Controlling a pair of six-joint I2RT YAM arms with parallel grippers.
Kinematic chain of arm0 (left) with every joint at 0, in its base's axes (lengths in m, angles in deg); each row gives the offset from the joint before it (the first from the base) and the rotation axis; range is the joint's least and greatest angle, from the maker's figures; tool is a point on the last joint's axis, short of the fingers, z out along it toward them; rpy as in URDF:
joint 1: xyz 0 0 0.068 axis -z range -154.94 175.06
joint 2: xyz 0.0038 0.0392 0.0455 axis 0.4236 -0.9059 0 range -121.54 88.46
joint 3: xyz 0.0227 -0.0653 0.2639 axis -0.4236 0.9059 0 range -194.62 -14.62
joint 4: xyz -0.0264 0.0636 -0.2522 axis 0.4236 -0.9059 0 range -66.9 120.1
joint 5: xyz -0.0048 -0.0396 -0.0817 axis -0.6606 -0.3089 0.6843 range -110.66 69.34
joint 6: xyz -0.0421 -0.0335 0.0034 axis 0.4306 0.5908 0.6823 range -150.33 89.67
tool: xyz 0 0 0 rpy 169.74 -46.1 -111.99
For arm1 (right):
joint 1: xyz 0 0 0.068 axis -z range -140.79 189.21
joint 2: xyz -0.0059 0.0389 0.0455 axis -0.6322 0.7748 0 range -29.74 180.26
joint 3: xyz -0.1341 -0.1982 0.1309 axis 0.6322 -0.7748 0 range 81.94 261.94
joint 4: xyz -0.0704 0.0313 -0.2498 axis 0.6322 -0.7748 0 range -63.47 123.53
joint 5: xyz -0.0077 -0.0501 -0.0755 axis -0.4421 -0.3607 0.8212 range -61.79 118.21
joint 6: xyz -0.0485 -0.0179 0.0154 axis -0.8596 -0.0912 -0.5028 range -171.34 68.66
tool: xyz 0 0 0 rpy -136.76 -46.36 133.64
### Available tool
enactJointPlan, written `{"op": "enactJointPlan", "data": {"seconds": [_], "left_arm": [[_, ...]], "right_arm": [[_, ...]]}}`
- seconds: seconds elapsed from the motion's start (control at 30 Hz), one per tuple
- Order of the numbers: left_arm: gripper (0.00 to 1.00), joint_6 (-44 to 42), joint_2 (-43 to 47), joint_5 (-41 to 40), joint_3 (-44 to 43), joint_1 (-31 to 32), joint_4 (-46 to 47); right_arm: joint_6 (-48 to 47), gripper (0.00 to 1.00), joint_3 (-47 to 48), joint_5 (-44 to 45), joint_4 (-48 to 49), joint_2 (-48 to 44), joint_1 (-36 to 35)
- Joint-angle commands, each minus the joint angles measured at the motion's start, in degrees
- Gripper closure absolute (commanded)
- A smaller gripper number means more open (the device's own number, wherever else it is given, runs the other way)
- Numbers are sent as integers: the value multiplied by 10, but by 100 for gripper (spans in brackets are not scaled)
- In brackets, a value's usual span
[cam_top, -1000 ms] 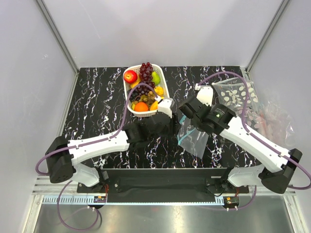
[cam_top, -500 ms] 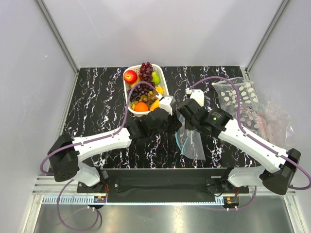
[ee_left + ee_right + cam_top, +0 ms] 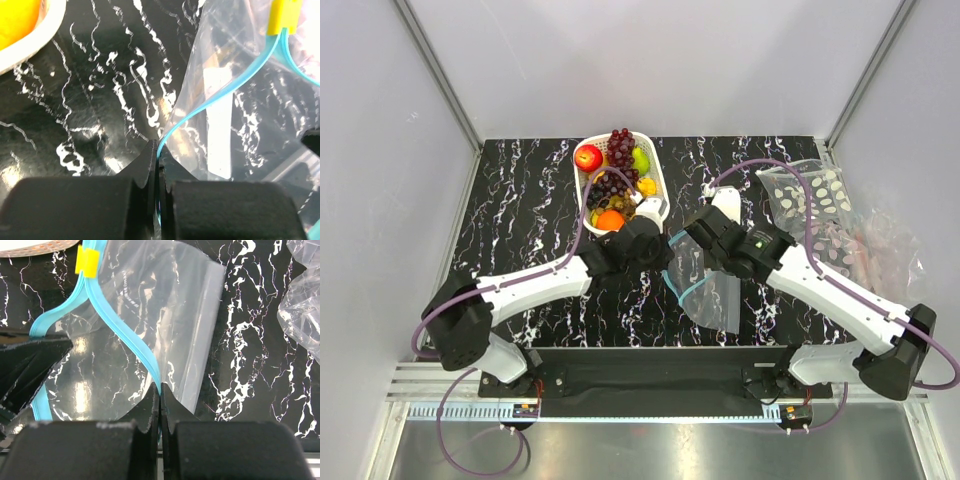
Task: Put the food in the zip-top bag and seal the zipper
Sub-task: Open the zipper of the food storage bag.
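The clear zip-top bag (image 3: pixel 715 290) hangs between my two grippers in front of the basket. Its teal zipper (image 3: pixel 672 283) bows open into a loop, with a yellow slider (image 3: pixel 87 262) at one end. In the left wrist view my left gripper (image 3: pixel 159 156) is shut on one teal lip of the zipper (image 3: pixel 235 75). The right gripper (image 3: pixel 160 392) is shut on the other lip (image 3: pixel 127 337). The food sits in the white basket (image 3: pixel 662 183): a red apple (image 3: pixel 588 157), dark grapes (image 3: pixel 621 143), a green fruit (image 3: pixel 641 160) and an orange (image 3: pixel 610 219).
A clear bag patterned with white ovals (image 3: pixel 810 195) lies at the right back of the table, with crumpled plastic (image 3: pixel 880 250) beside it. The basket rim (image 3: pixel 30 47) is just left of the left gripper. Black marbled tabletop (image 3: pixel 520 220) lies to the left.
My left gripper has closed onto the teal zipper lip and drawn back left. The bag's mouth has spread into an open loop between the two grippers. The right gripper kept its hold.
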Motion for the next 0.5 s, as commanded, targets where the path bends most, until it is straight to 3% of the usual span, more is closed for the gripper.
{"op": "enactJointPlan", "data": {"seconds": [0.0,0.47], "left_arm": [[100,-12,27,-23,-6,2,-19],[100,-32,-1,-59,15,2,-11]], "right_arm": [[-2,100,11,21,6,2,4],[-2,100,-1,24,28,33,10]]}}
